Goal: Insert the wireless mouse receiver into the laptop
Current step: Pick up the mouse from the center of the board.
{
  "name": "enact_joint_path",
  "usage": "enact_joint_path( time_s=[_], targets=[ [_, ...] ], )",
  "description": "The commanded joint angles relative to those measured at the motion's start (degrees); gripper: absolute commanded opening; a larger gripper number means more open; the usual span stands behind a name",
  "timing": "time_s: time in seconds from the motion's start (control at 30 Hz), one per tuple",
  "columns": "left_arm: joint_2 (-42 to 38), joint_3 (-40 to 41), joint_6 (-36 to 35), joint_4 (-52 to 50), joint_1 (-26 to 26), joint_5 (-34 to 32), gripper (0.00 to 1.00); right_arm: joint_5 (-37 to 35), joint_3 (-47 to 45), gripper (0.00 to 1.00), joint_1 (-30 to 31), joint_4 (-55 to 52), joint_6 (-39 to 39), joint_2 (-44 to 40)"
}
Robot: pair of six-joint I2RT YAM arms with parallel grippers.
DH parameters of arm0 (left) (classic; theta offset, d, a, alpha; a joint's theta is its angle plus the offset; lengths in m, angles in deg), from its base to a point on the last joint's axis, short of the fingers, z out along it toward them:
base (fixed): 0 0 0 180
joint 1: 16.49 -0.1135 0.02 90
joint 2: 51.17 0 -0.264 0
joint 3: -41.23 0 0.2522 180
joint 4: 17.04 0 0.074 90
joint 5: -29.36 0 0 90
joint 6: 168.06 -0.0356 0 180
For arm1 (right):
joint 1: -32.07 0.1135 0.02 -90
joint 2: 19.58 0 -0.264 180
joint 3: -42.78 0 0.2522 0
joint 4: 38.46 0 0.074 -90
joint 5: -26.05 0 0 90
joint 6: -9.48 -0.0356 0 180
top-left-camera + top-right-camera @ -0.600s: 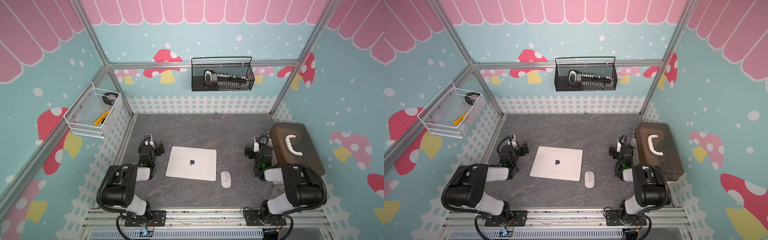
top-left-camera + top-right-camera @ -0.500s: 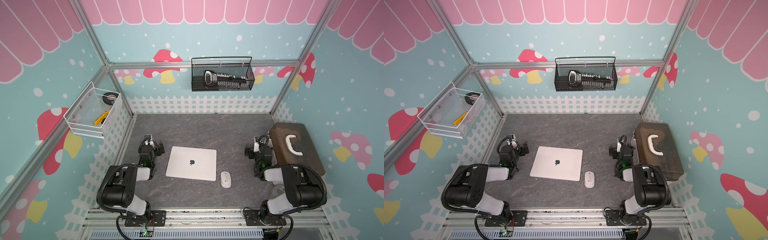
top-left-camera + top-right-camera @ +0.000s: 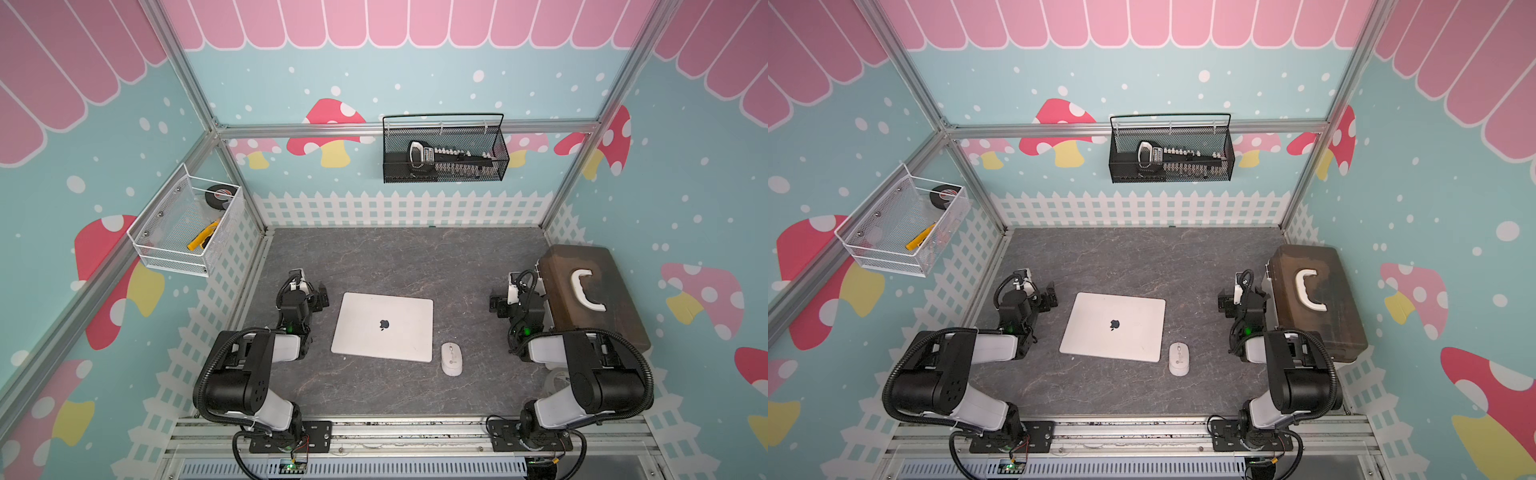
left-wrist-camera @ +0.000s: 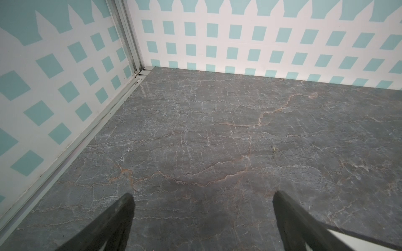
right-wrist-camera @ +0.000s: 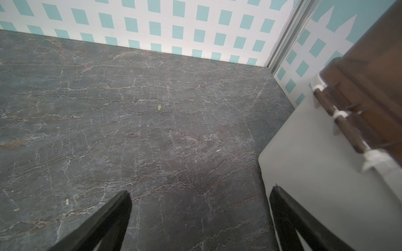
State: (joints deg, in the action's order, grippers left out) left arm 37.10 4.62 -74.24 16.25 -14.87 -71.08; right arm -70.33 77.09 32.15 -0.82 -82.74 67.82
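With the closed laptop [image 3: 382,326] [image 3: 1113,326] as the dial's centre in both top views, a white wire basket [image 3: 143,243] hung on the wall out at 10 o'clock. The left claw [image 3: 321,297] sat low over the grey worktop [image 3: 395,257] at 9 o'clock, near the laptop but apart from it. In the left wrist view its dark fingers [image 4: 121,217] stood wide apart, with only bare stone between them. The laptop lay flat, logo up. A white mouse [image 3: 451,358] rested just beside its corner at 4 o'clock. The wireless mouse receiver could not be made out in any view. At 3 o'clock the right claw [image 5: 200,195] was likewise spread and held nothing, just beside the brown box [image 3: 594,299].
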Motion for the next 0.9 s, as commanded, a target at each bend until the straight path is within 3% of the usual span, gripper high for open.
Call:
enact_joint_path(
  time_s=[0.0,0.17,0.27,0.33,0.43,0.5,0.57,0.7,0.8,0.87],
  targets=[
    [-0.4,-0.4,-0.7,1.8,0.0,0.6,0.99,0.2,0.1,0.99,-0.1,0.7,-0.1,-0.2],
    [-0.6,-0.3,-0.6,1.5,0.0,0.6,0.99,-0.6,0.0,0.99,-0.1,1.1,-0.4,-0.8],
    [-1.3,-0.6,-1.0,1.0,0.5,-0.9,0.99,-2.5,3.6,0.99,-0.1,-12.5,-1.6,-9.6],
    [-6.1,-7.1,-0.8,-14.3,1.0,-3.2,0.99,-3.1,9.7,0.99,-0.1,-28.8,-8.0,-16.5],
    [-9.3,-21.1,2.6,-38.1,1.0,-2.0,1.0,-3.2,18.9,0.99,-0.2,-50.8,-30.1,-21.4],
    [-10.4,-27.4,6.6,-46.7,0.8,0.8,0.99,10.0,22.0,0.99,-0.4,-55.5,-26.4,-22.9],
    [-11.8,-29.9,10.5,-50.5,-0.2,9.3,0.99,13.7,24.0,0.99,0.0,-60.8,-28.8,-23.5],
    [-15.1,-30.1,15.5,-51.1,0.5,26.1,0.99,10.6,30.7,0.96,2.6,-81.6,-27.0,-21.8],
    [-16.0,-31.1,13.6,-56.0,5.1,30.5,0.99,6.0,34.2,0.95,8.1,-92.4,-24.7,-20.6],
    [-16.0,-32.5,10.7,-61.4,9.8,30.1,0.99,2.3,35.7,0.95,13.2,-98.1,-24.8,-19.6]
  ],
)
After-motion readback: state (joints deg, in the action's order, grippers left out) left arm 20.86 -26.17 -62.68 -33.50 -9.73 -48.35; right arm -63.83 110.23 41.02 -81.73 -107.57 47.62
